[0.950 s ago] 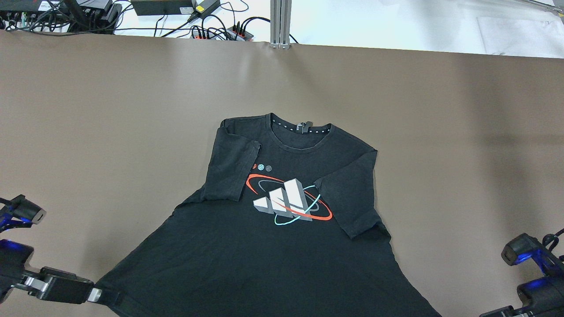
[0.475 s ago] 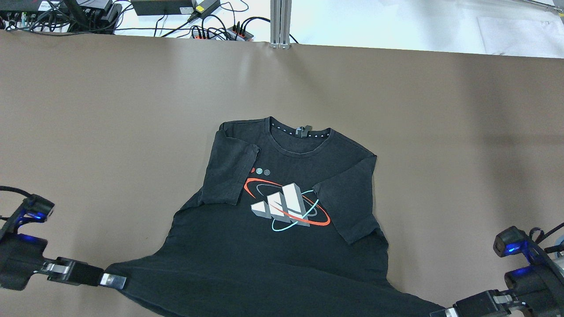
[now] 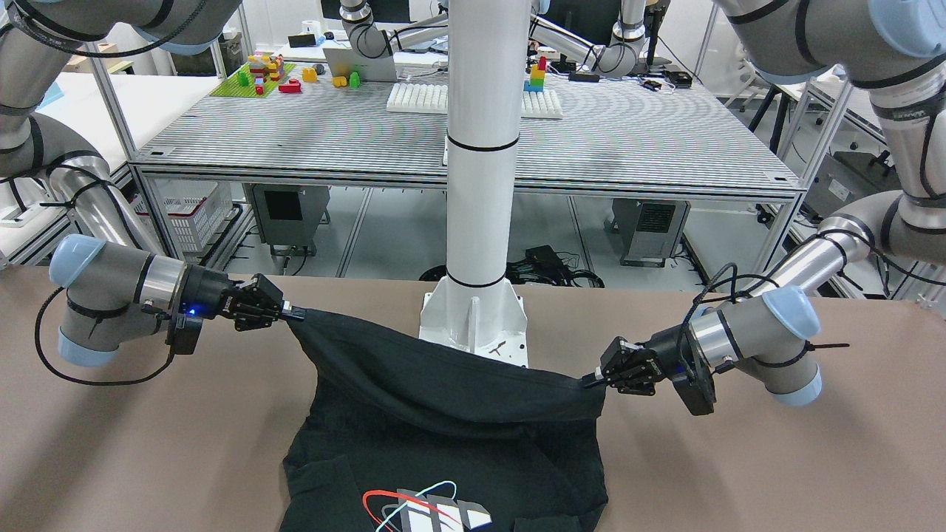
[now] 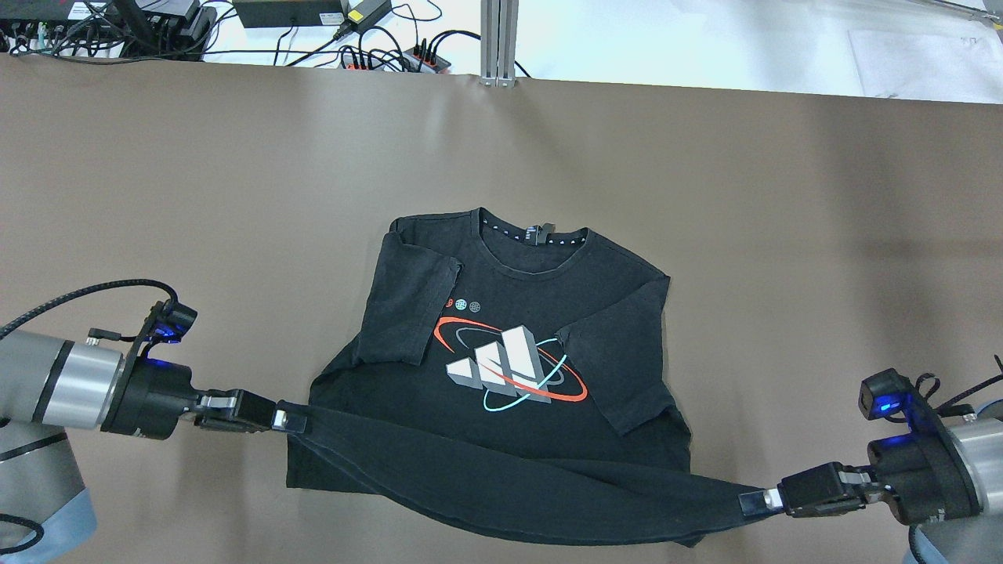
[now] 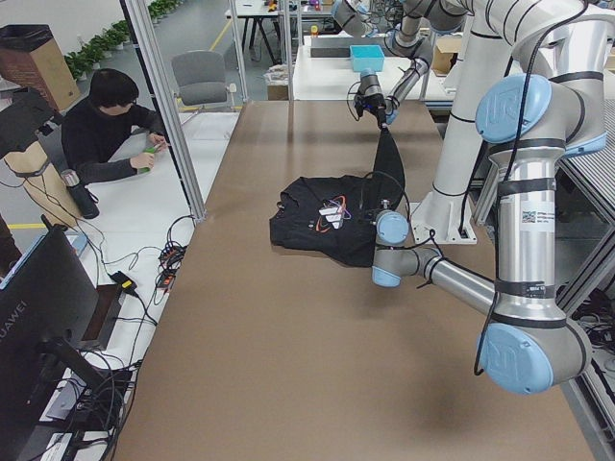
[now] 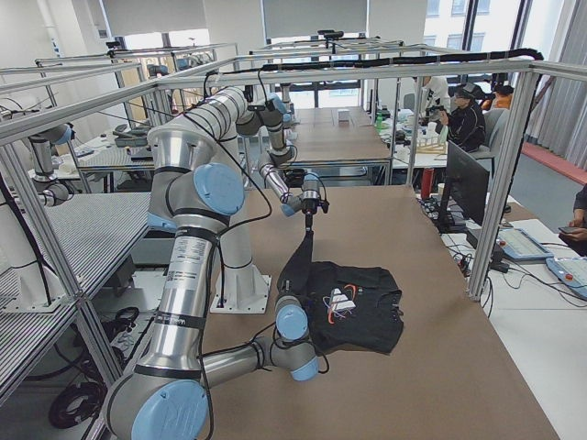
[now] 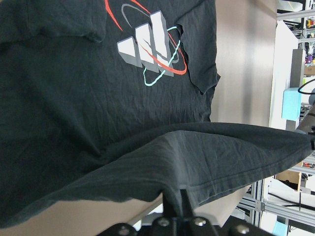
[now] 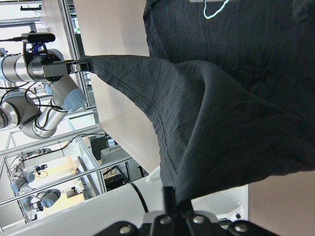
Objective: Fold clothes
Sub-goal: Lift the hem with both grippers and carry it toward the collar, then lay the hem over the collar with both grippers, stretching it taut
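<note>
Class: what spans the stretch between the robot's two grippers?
The raised bottom hem of the black T-shirt, stretched from left gripper to right gripper; the overhead view shows it.

Bright, even ceiling light fills every view. The brown surface (image 4: 235, 180) carries a pale sheen near its far edge and a soft, wide shadow on its right side. The black T-shirt (image 7: 98, 123) shows crisp weave in both wrist views. Daylight from the windows (image 6: 477, 27) whitens the exterior right view's background.
</note>
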Controlling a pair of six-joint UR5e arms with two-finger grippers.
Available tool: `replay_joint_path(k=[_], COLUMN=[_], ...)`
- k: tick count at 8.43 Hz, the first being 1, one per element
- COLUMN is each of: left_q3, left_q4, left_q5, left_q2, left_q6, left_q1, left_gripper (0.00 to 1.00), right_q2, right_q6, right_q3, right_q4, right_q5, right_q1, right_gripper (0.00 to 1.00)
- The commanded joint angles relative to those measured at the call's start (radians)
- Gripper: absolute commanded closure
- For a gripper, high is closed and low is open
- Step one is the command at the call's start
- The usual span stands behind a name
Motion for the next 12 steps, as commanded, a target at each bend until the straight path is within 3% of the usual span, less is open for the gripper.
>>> replay_joint_path(k=[1, 2, 5, 7, 10, 12], left_q3=[0.026, 0.026, 0.070, 0.124, 0.195, 0.268], left_q4=[0.048, 0.088, 0.108, 0.107, 0.107, 0.108], left_q5=[-0.021, -0.075, -0.042, 0.068, 0.160, 0.174], left_q2=[-0.063, -0.095, -0.106, -0.115, -0.147, -0.220], left_q6=[0.000, -0.005, -0.006, -0.005, -0.008, -0.011], left_q1=[-0.099, -0.166, -0.222, -0.222, -0.218, -0.218], left_gripper=[1.00, 1.00, 1.00, 1.00, 1.00, 1.00], right_q2=[0.068, 0.083, 0.151, 0.179, 0.182, 0.238], right_q6=[-0.056, -0.056, -0.059, -0.178, -0.355, -0.374], right_q3=[-0.093, -0.104, -0.108, -0.108, -0.124, -0.216], right_q4=[-0.010, -0.013, -0.132, -0.250, -0.399, -0.395], right_q5=[-0.007, -0.016, -0.021, -0.050, -0.143, -0.165], right_q1=[0.048, 0.070, 0.176, 0.200, 0.233, 0.231], right_gripper=[1.00, 1.00, 1.00, 1.00, 1.00, 1.00])
